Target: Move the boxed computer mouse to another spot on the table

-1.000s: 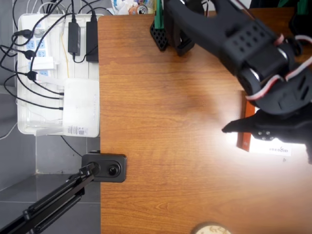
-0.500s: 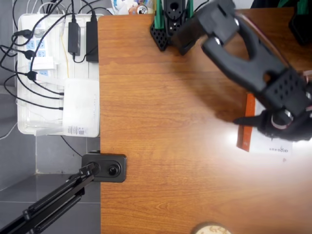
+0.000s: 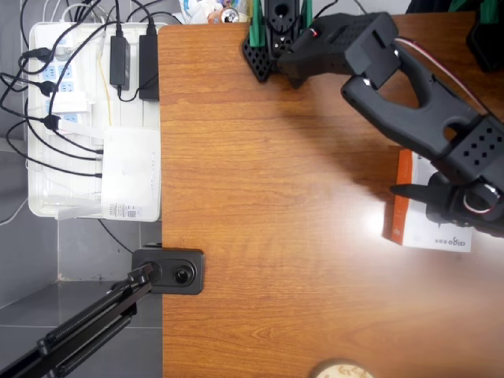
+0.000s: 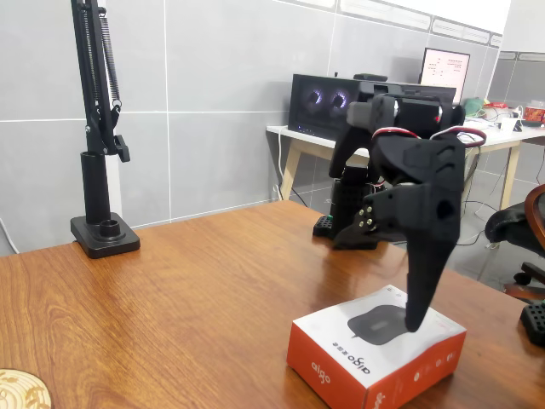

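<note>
The boxed computer mouse (image 3: 431,224) (image 4: 375,345) lies flat near the right edge of the table (image 3: 276,197) (image 4: 187,290). It is a white box with orange sides and a dark mouse pictured on its lid. My black gripper (image 3: 409,191) (image 4: 415,317) points down over the box. In the fixed view its tip hangs at or just above the lid, beside the mouse picture. From overhead, a pointed fingertip (image 3: 396,190) juts left over the box's orange edge. The fingers merge into one dark shape, so no gap shows between them.
The arm's base (image 3: 272,39) (image 4: 349,213) stands at the table's far edge. A black stand base (image 3: 169,270) (image 4: 105,234) is clamped at the left edge in the overhead view. A white tray of cables (image 3: 90,118) lies beyond that edge. A round coaster (image 3: 340,369) (image 4: 17,388) lies at the near edge.
The arm has swung right and stretched out, and the gripper has come down from above the box's left edge to sit over the box. The box has not moved.
</note>
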### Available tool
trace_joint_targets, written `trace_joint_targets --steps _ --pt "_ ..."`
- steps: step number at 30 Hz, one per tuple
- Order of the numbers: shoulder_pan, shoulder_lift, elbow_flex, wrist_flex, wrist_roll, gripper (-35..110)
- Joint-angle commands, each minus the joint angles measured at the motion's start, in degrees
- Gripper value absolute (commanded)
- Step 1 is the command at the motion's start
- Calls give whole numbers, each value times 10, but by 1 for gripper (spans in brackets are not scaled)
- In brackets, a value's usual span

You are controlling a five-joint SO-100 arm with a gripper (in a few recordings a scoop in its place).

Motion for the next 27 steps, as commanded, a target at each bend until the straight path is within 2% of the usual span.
trace_joint_targets --steps 1,20,24,27 --pt "-18 2 -5 -2 -9 106" --pt "-69 -16 81 19 -78 103" --pt "-66 -43 105 25 -67 90" --pt "-60 -68 112 20 -45 71"
